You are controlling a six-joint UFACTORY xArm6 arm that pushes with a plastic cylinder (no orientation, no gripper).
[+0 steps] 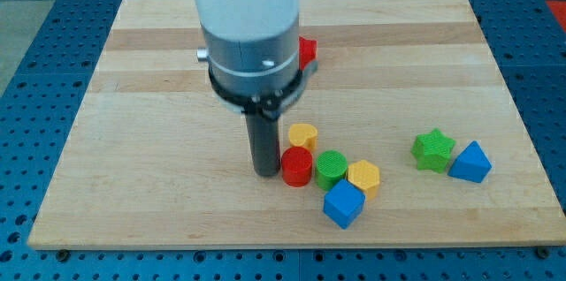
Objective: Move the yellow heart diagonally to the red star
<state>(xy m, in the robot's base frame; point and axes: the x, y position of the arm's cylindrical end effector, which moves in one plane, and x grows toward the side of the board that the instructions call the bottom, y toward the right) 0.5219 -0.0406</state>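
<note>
My tip [264,171] sits on the table [133,140] just left of the red cylinder [296,167], touching or nearly so; no jaws on this rig, just the rod, so nothing spread or pinching. Yellow heart [304,134] is right beside the rod's right side, just above the red cylinder, touching or almost. Cluster continues right: green cylinder [331,169] against the red cylinder, yellow hexagon [363,177] next to it, blue cube [343,204] below those, near the table's bottom edge. Red star [307,51] is mostly hidden behind the arm body, only its right part shows, toward the view's top, well apart from the heart. Green star [432,149] and blue triangular block [470,163] touch each other on the view's right, apart from the cluster, near the right edge. Whole left half of the table is open, also the top right area. Strip between heart and red star is open on the right of the arm.
</note>
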